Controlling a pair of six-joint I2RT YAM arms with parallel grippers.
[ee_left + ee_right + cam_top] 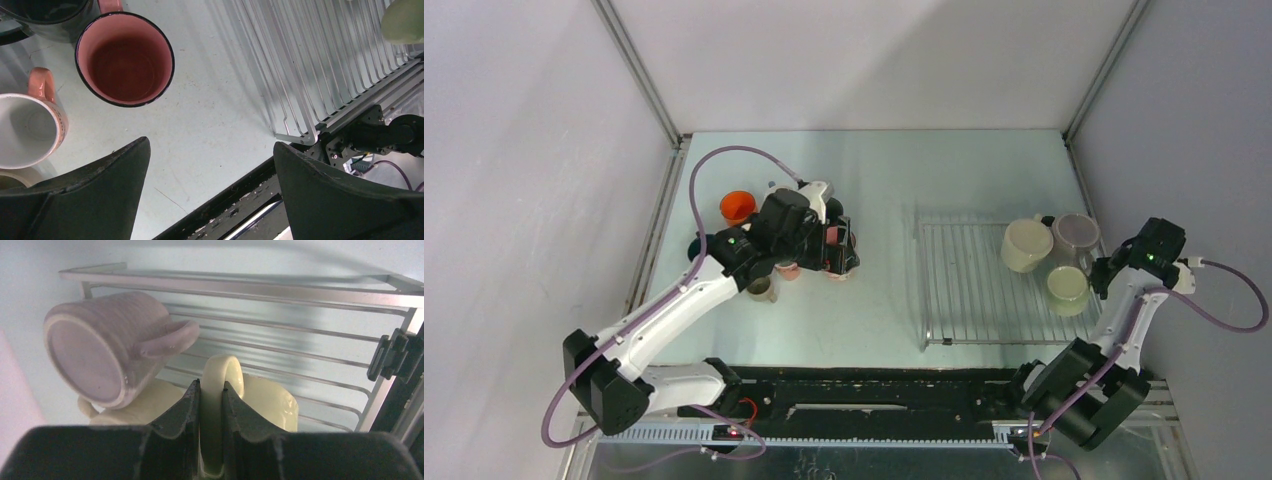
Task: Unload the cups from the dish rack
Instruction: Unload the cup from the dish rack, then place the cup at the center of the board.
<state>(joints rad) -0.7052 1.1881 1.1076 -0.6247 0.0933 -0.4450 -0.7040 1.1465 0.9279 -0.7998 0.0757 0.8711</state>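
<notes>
- The right end effector (211,387) is closed on the handle of the pale green mug (272,402), with the loop pinched flat between both fingers.
- This mug sits on the dish rack (969,290) near its right rim. Its handle points back at the end effector and its body lies just beyond the fingertips. Whether its mouth faces up or down cannot be told.
- Up and to the left of the fingers, a lilac mug (102,347) is upside down. Its base is turned toward the end effector, its long axis runs away from it, and it leans on a pale yellow mug (127,412).
- Beyond these mugs only bare bars are seen, as far as the rack's far rim.
- The left end effector (210,143) is spread wide and holds nothing. It hangs over the table (215,100).
- Just ahead of its left finger a pink mug (125,57) stands mouth up.
- The rack's corner lies ahead of its right finger.
</notes>
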